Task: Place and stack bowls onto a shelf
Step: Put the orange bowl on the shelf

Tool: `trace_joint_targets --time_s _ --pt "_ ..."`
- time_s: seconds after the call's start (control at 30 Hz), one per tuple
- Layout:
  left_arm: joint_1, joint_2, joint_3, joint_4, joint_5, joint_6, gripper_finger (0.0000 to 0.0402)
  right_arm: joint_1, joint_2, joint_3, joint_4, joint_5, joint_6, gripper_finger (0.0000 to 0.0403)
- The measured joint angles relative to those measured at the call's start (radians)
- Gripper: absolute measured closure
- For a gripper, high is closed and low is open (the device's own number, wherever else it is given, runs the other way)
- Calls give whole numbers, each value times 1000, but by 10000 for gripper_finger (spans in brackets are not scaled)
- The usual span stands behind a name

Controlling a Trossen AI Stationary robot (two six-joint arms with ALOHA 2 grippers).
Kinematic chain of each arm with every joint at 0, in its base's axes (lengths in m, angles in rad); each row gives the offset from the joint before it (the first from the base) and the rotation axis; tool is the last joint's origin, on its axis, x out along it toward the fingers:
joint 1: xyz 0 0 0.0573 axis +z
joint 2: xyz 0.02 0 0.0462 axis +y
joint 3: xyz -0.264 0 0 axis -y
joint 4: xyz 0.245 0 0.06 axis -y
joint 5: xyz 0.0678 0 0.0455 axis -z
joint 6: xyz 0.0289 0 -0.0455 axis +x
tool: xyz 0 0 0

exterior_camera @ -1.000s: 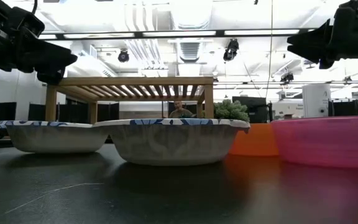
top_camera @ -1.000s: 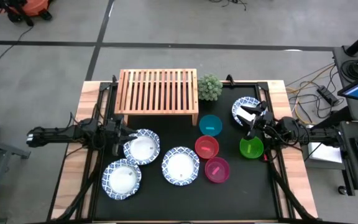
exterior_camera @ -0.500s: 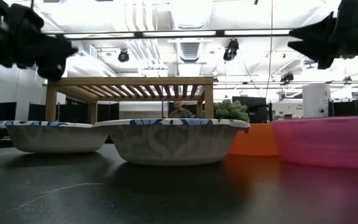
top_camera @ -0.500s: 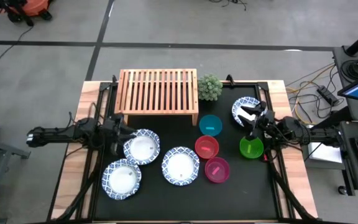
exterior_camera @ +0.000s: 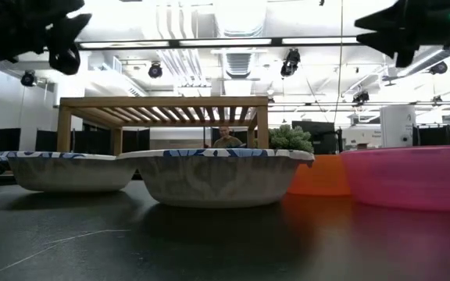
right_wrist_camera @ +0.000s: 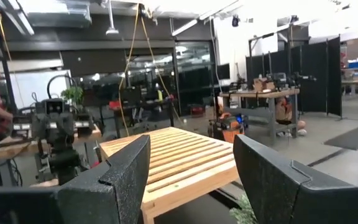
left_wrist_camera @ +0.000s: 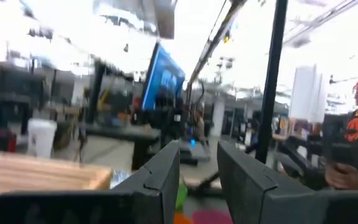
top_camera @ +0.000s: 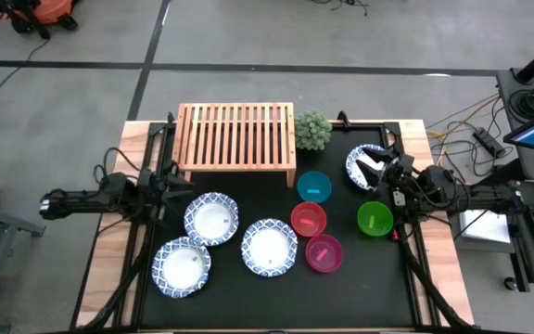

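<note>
The light-wood slatted shelf [top_camera: 235, 137] stands on its legs at the table's far side. Three white blue-rimmed bowls [top_camera: 211, 219], [top_camera: 182, 266], [top_camera: 269, 248] sit upright on the black mat, and a fourth [top_camera: 363, 160] lies partly under my right gripper. The blue [top_camera: 314, 186], red [top_camera: 309, 220], magenta [top_camera: 324, 253] and green [top_camera: 375, 220] bowls rest near the middle right. My left gripper [top_camera: 171, 190] hovers left of the nearest white bowl, narrowly open [left_wrist_camera: 197, 155] and empty. My right gripper [top_camera: 376, 172] hangs above the fourth white bowl, open [right_wrist_camera: 191, 149] and empty.
A small green potted plant [top_camera: 312, 130] stands at the shelf's right end. The mat's wooden border [top_camera: 109, 269] shows at the left. In the low view the nearest white bowl [exterior_camera: 217, 178] and the magenta bowl [exterior_camera: 412, 176] stand in front of the shelf [exterior_camera: 162, 105]. A person shows beyond the table.
My left gripper has drawn back from over the white bowl toward the table's left edge and risen. My right gripper has risen a little above the far right white bowl. No bowl has moved.
</note>
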State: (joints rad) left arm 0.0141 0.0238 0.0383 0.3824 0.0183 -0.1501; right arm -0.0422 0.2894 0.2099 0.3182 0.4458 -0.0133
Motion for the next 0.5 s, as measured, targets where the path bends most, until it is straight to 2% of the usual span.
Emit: trace_joint_targets --time_s 0.23,0.33,0.4,0.5 --pt "0 17 0 296 -2 -39 310 0 204 165 -131 -1 23 181" --pt "0 28 0 361 -2 -43 310 0 290 238 -182 -13 58 181" --pt "0 39 0 382 -2 -43 310 0 344 281 -201 -48 94 181" --pt "1 57 8 400 -9 -43 310 0 420 339 -203 -161 131 181"
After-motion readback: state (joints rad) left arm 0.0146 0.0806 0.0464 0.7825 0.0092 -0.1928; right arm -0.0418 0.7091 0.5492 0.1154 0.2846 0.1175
